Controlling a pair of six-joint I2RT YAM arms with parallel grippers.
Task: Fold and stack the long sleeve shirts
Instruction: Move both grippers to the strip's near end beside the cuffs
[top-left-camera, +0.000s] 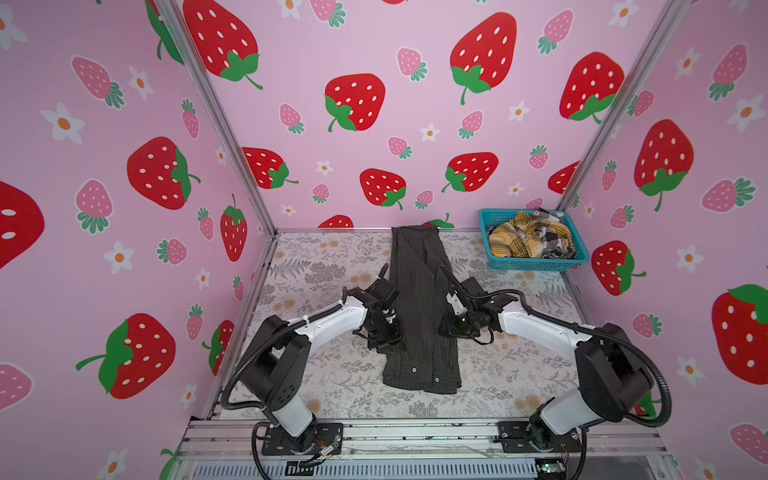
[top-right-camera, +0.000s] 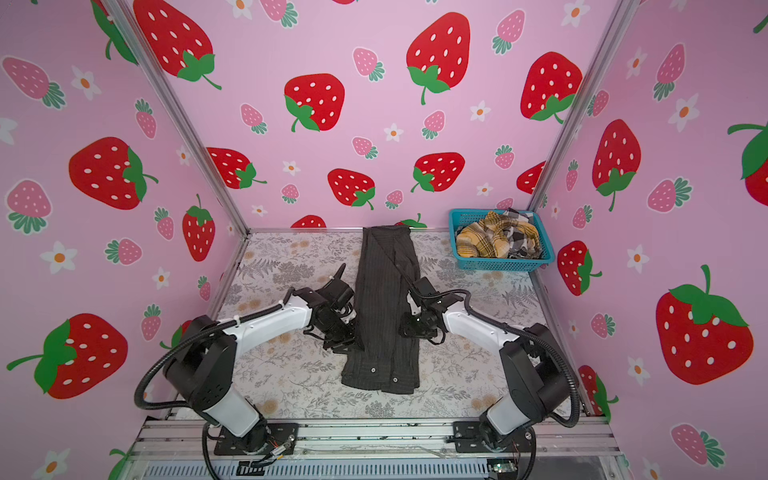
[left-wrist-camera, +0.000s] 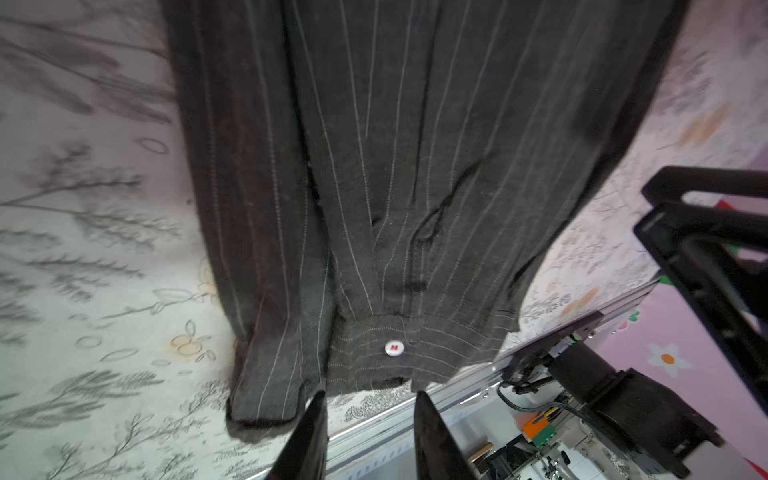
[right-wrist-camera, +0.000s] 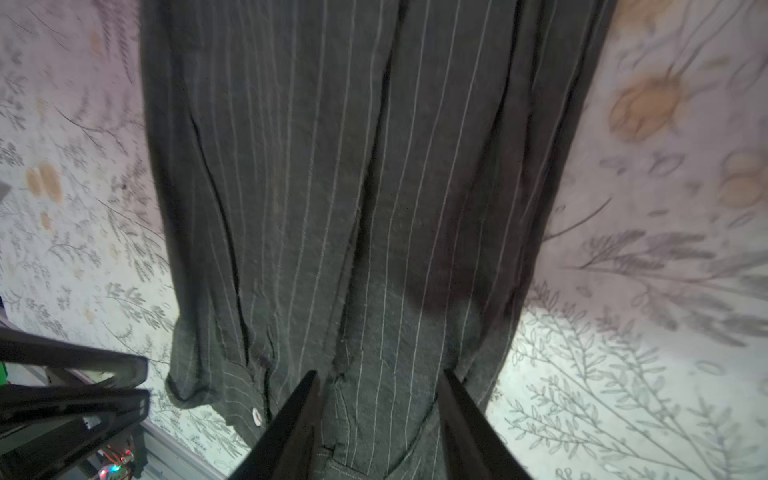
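Left fingers (left-wrist-camera: 305, 444) are standing apart beside the dark charcoal pinstriped cloth shirt (top-left-camera: 419, 299) on the floral counter (top-left-camera: 332, 257); I am hovering the right fingers (right-wrist-camera: 286, 436), also apart, over it.

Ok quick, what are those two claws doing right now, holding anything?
Left gripper: open, nothing between its jaws, at the edge of the dark pinstriped shirt.
Right gripper: open, jaws spread above the same shirt, nothing pinched.
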